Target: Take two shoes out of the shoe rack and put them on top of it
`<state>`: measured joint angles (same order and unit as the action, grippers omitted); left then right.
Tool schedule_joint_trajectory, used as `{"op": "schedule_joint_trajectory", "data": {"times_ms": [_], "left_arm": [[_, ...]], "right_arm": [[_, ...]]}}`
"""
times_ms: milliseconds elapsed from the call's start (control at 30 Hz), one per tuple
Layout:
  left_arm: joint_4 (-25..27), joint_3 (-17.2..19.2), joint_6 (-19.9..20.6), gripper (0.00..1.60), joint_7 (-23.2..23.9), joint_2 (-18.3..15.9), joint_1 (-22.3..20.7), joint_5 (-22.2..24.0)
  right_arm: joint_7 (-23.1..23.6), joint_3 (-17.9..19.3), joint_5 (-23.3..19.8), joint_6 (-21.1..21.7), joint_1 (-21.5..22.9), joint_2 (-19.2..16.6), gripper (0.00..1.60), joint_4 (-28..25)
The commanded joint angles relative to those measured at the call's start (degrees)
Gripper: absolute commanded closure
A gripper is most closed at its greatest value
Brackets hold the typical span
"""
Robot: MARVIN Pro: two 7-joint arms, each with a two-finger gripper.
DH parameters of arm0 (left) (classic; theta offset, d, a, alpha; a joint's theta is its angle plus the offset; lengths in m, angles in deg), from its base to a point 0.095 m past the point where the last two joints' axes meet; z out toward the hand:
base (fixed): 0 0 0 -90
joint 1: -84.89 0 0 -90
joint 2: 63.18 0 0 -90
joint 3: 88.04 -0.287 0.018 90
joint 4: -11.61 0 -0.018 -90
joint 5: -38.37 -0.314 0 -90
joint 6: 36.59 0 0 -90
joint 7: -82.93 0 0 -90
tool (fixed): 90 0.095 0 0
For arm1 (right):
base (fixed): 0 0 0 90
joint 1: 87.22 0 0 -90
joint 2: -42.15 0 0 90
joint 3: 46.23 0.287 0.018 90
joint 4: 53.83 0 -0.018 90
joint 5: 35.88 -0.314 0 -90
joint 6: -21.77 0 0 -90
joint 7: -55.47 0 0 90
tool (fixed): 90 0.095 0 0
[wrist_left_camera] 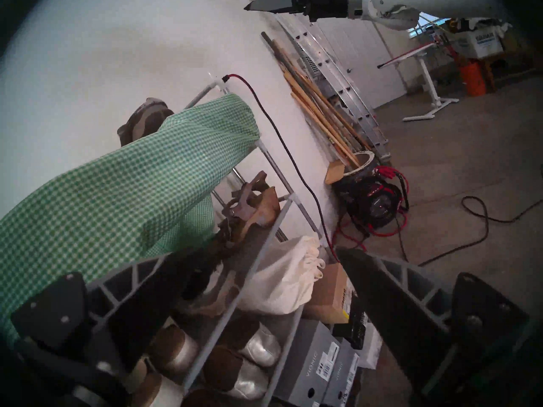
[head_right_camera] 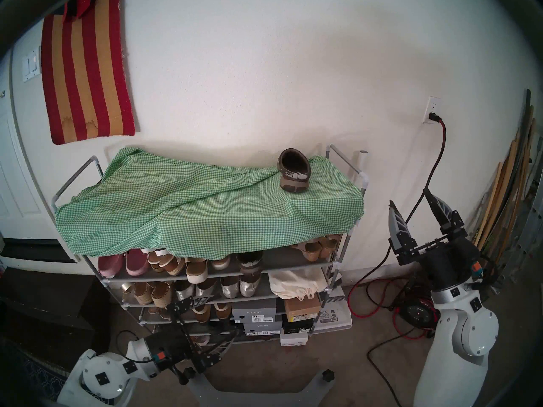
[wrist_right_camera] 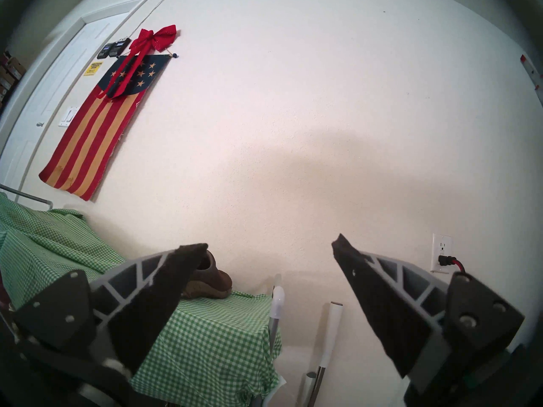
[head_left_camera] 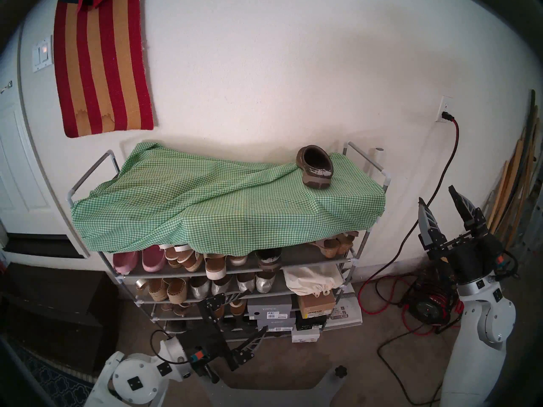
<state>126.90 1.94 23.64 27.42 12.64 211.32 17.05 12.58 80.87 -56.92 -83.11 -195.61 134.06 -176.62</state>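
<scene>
One dark brown clog [head_left_camera: 316, 168] [head_right_camera: 293, 171] stands on the green-white gingham cloth [head_left_camera: 205, 209] that covers the top of the shoe rack [head_left_camera: 340, 262], near its right end. The other clog [head_left_camera: 269, 259] [head_right_camera: 249, 264] sits on the first shelf under the cloth's hem, its whitish heel facing out. My left gripper [head_left_camera: 257, 309] [wrist_left_camera: 252, 252] is open and empty, low in front of the rack's lower shelves. My right gripper [head_left_camera: 435, 195] [wrist_right_camera: 270, 242] is open and empty, off the rack's right end and pointing up at the wall. In the right wrist view the top clog [wrist_right_camera: 211, 280] shows behind the left finger.
Pink slip-ons [head_left_camera: 138, 259], sandals, silver flats [head_left_camera: 235, 283], a cream bag [head_left_camera: 311, 280] and shoe boxes [head_left_camera: 270, 306] fill the shelves. A red cable reel [head_left_camera: 432, 303] and cords lie on the floor at right. Wooden sticks [head_left_camera: 514, 192] lean on the right wall.
</scene>
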Motion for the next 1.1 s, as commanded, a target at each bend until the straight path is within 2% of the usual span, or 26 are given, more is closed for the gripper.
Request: {"op": "schedule_joint_trajectory", "data": {"times_ms": [0,267,567,633,800,1067], "left_arm": [[-2.6,-3.1,0.0,0.0,-2.0,3.1,-5.6,-3.4],[-6.4,-7.1,2.4,0.0,-3.5,6.2,-12.1,-8.2],[-10.4,-10.1,4.9,0.0,-3.6,7.7,-19.0,-12.0],[-11.0,-9.5,5.6,0.0,-3.5,9.0,-19.4,-13.7],[-14.1,-8.9,6.9,0.0,-2.9,9.5,-23.3,-15.7],[-20.9,-7.0,8.9,0.0,-2.3,10.3,-29.5,-16.5]], "right_arm": [[-0.4,-0.3,0.0,-0.1,-0.2,0.8,0.0,-0.6],[-0.6,-0.4,0.3,-0.1,-0.2,1.0,0.0,-0.8],[-0.7,-0.4,0.3,-0.1,-0.2,1.0,0.0,-0.8],[-0.7,-0.4,0.2,-0.1,-0.2,1.0,0.0,-0.8],[-0.7,-0.4,0.2,-0.2,-0.3,1.0,0.0,-0.8],[-0.8,-0.4,0.1,-0.2,-0.3,1.0,0.0,-0.8]]}}
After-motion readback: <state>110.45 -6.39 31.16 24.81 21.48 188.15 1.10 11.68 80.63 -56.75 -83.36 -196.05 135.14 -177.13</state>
